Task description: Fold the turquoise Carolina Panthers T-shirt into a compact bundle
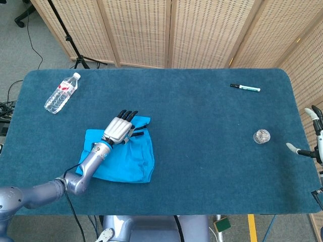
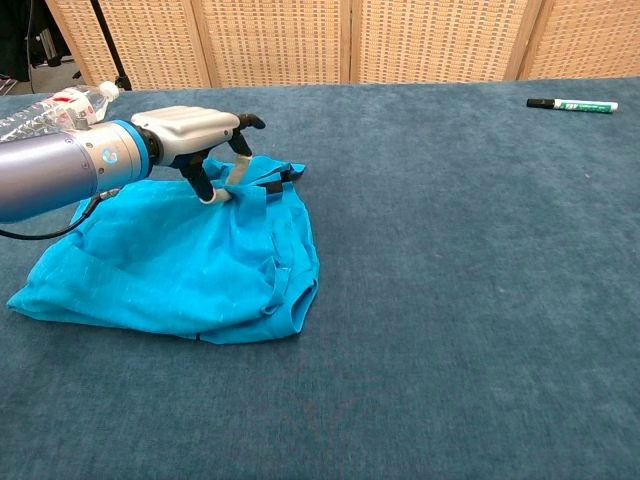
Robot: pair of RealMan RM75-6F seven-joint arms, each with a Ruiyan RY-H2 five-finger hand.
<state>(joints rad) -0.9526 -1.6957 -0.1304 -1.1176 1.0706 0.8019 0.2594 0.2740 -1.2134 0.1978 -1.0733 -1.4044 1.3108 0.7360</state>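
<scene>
Your left hand (image 1: 120,130) sits over the shirt's (image 1: 126,162) far edge; your right hand (image 1: 314,136) hangs off the table's (image 1: 202,131) right end.

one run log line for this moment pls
left hand over T-shirt far edge, thumb touching | right hand idle at table edge | fold unfinished

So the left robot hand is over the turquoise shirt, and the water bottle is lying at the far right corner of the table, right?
Not quite. The water bottle lies at the far left corner, as the head view shows. The left robot hand is indeed over the turquoise shirt.
</scene>
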